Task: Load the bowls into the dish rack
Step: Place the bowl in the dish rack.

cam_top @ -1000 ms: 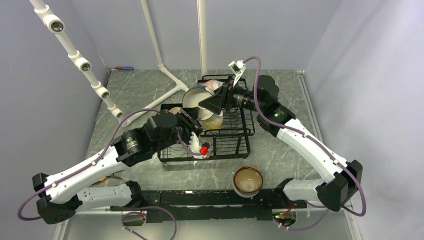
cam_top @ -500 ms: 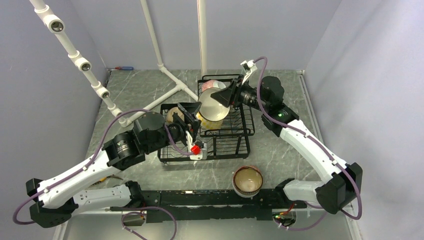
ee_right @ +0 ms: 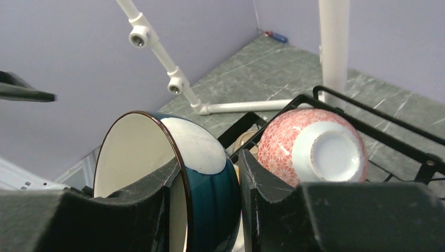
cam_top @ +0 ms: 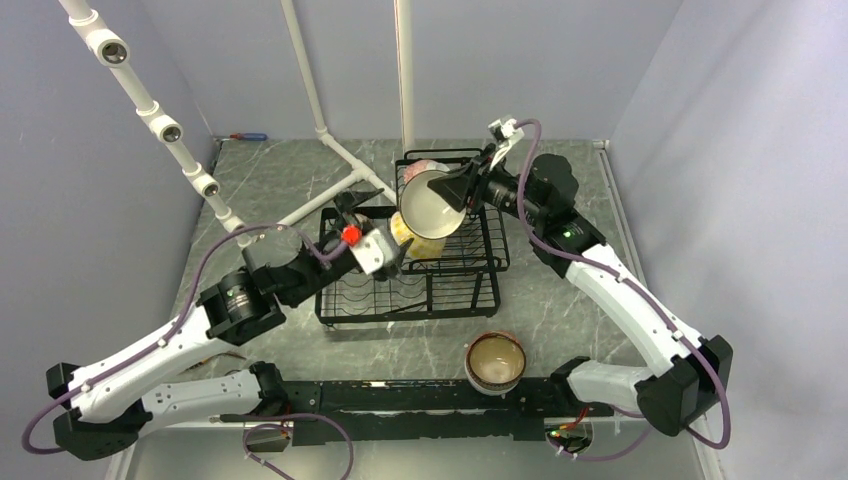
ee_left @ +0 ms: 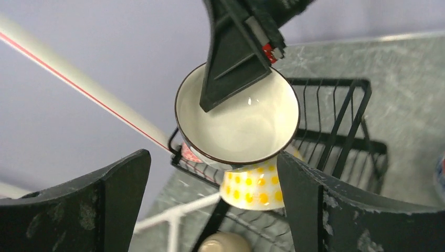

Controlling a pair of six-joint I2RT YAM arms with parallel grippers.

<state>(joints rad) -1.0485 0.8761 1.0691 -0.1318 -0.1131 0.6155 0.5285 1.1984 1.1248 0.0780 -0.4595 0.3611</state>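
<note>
One grey marbled table (cam_top: 280, 175). One white pipe frame (cam_top: 404, 70) standing on its far half. Two arms under my control. My left gripper (ee_left: 212, 173) has its jaws spread wide with nothing between them, facing the rack from the left. My right gripper (ee_right: 204, 181) is clamped on a bowl's rim, one finger inside and one outside. One black wire dish rack (cam_top: 455, 290) at mid-table, with a wide lower tray and a raised basket at the back. Bowls, five counted singly. One teal-and-white bowl (ee_left: 246, 131) is held tipped on its side above the rack. One pink-patterned bowl (ee_right: 309, 147) lies foot-up in the raised basket. One yellow-dotted bowl (ee_left: 252, 186) sits in the rack just under the held one. One small cream bowl (ee_left: 225, 244) is low at the rack's left. One brown-rimmed bowl (cam_top: 496, 362) tops a stack near the table's front edge; I cannot tell how many are beneath it.
</note>
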